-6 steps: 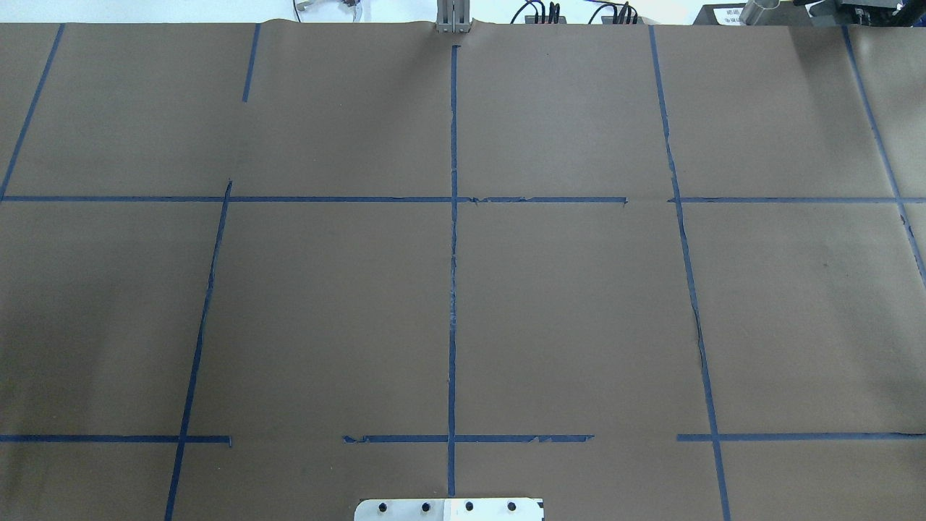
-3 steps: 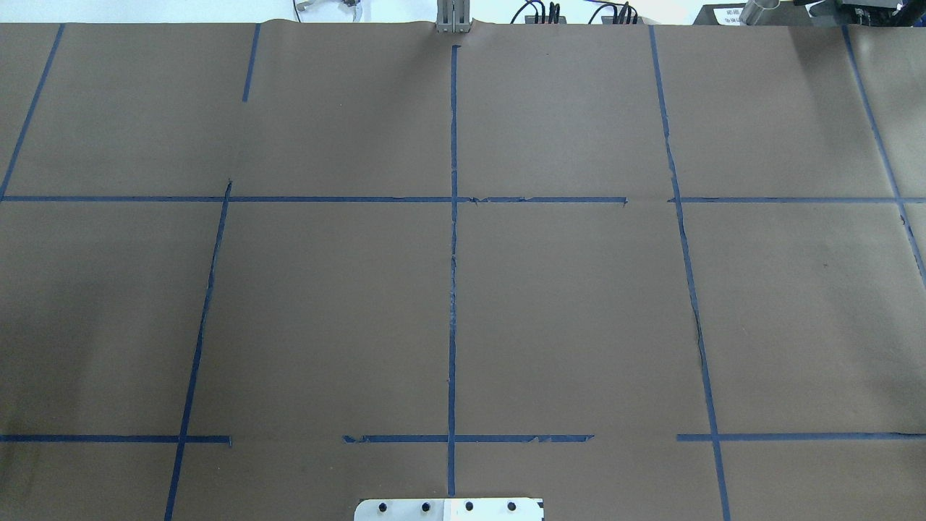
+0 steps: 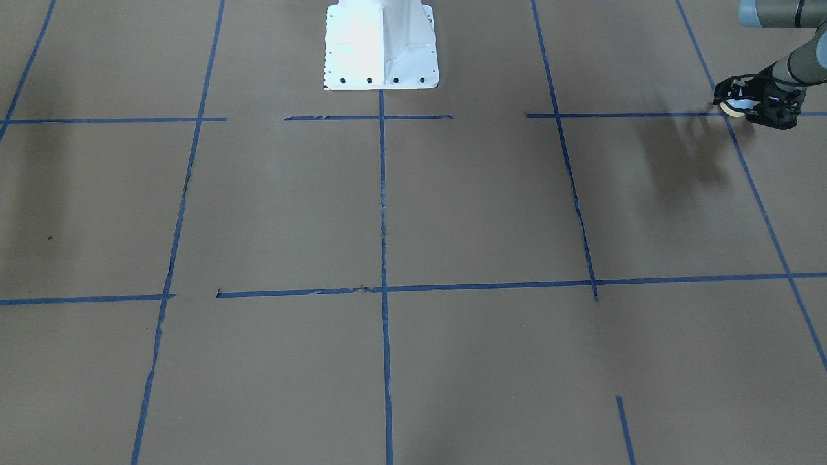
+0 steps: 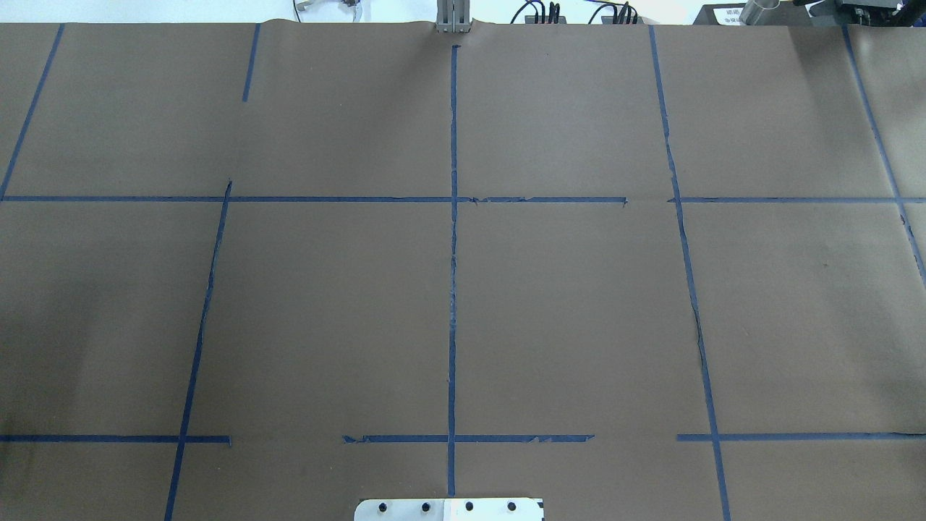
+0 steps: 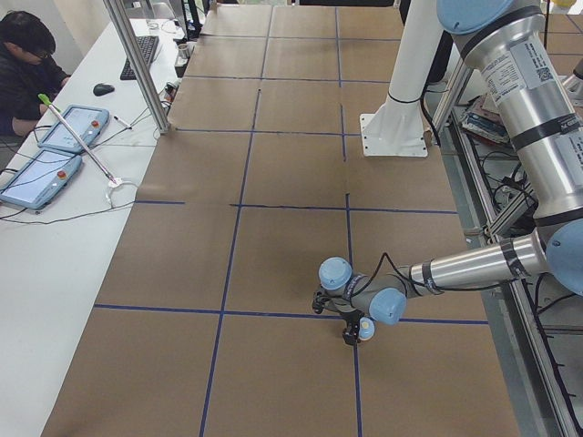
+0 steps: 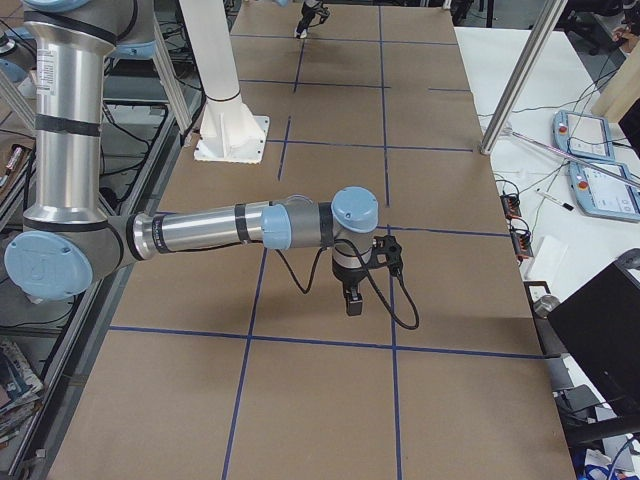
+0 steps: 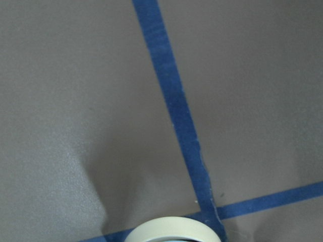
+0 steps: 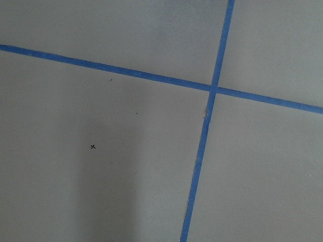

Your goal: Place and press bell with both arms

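The bell (image 3: 732,107), light-blue dome with a cream base ring, sits between the black fingers of my left gripper (image 3: 740,104) at the far left end of the table, just above a blue tape crossing. It also shows in the exterior left view (image 5: 365,330) under the left gripper (image 5: 350,328). The left wrist view shows only its cream ring (image 7: 171,231) at the bottom edge. My right gripper (image 6: 352,302) points down over bare brown paper near a tape crossing; I cannot tell whether it is open or shut. Neither arm shows in the overhead view.
The white pedestal base (image 3: 381,45) stands at the table's robot side, middle. Blue tape lines (image 4: 453,289) divide the brown paper into squares. A metal post (image 5: 137,64), tablets (image 5: 55,146) and a seated operator (image 5: 23,55) are at the far side.
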